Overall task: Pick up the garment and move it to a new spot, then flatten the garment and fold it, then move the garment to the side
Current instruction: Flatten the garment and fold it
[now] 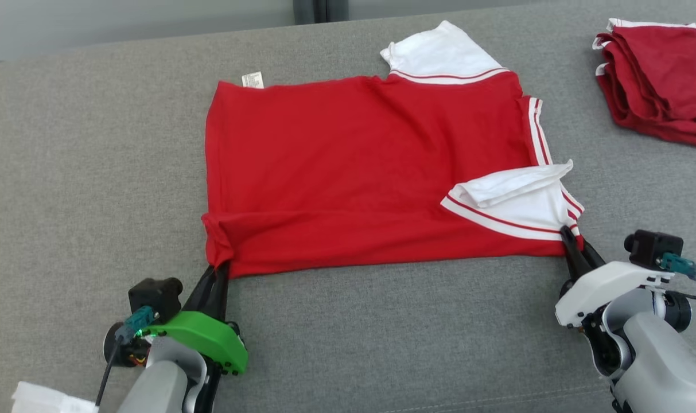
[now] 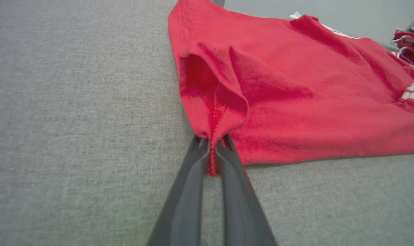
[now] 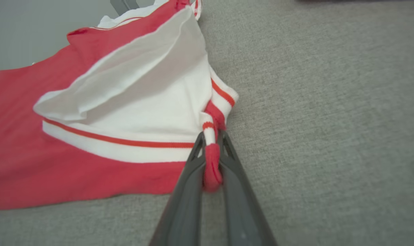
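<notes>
The garment [image 1: 359, 166], a red shirt with white sleeves, lay spread at the centre of the head view on the grey surface [image 1: 95, 143]. The left gripper [image 1: 220, 267] was clamped on its lower-left hem corner and the right gripper [image 1: 567, 234] on its lower-right corner. Holding both near corners probably served to pull that edge straight and smooth.

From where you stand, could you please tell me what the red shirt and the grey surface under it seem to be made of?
Red shirt: soft, matte knit, probably cotton jersey; it folds and bunches limply, with stitched seams showing. Grey surface: matte woven cloth, like upholstery; a fine heathered weave is visible up close.
</notes>
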